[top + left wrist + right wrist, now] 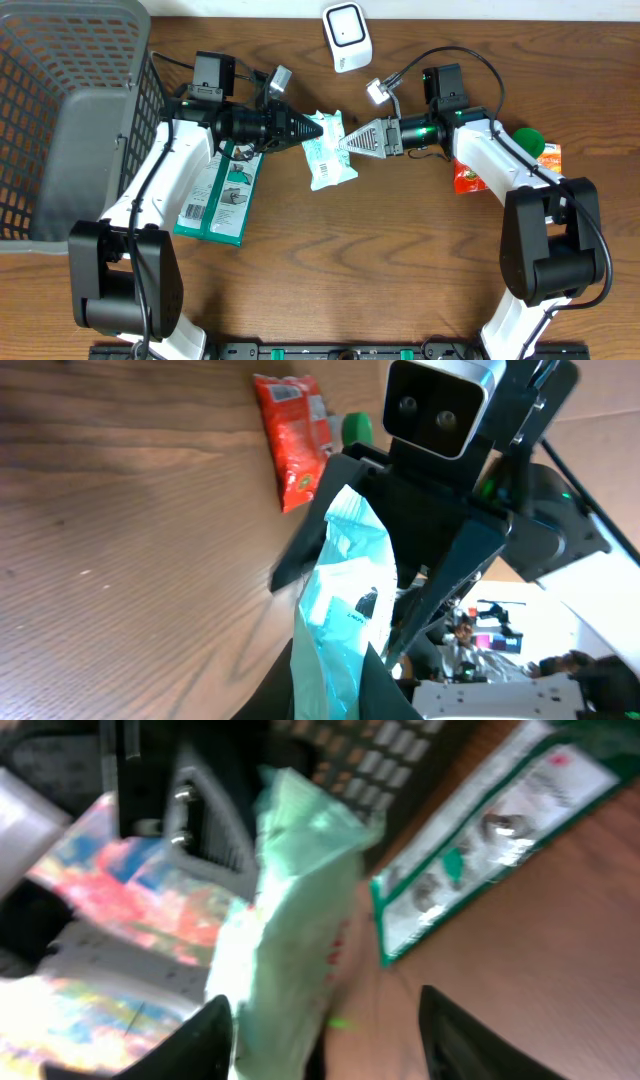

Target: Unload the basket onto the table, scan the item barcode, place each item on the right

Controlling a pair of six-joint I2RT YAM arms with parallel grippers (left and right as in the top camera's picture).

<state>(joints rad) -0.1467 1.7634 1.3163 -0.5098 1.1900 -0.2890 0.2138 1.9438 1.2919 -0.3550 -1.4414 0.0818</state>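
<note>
A mint-green plastic packet (330,158) hangs above the table centre between the two arms. My left gripper (312,128) is shut on its left end; in the left wrist view the packet (345,600) rises from between the pinched jaws of this gripper (340,700). My right gripper (348,146) stands open at the packet's right side. In the right wrist view the packet (295,910) lies close to the left finger of the right gripper (325,1040), with a wide gap to the other finger. The white scanner (346,36) stands at the far edge.
A grey mesh basket (60,110) fills the far left. A flat green-and-white box (220,195) lies under the left arm. A red snack packet (468,178) and a green object (529,140) lie by the right arm.
</note>
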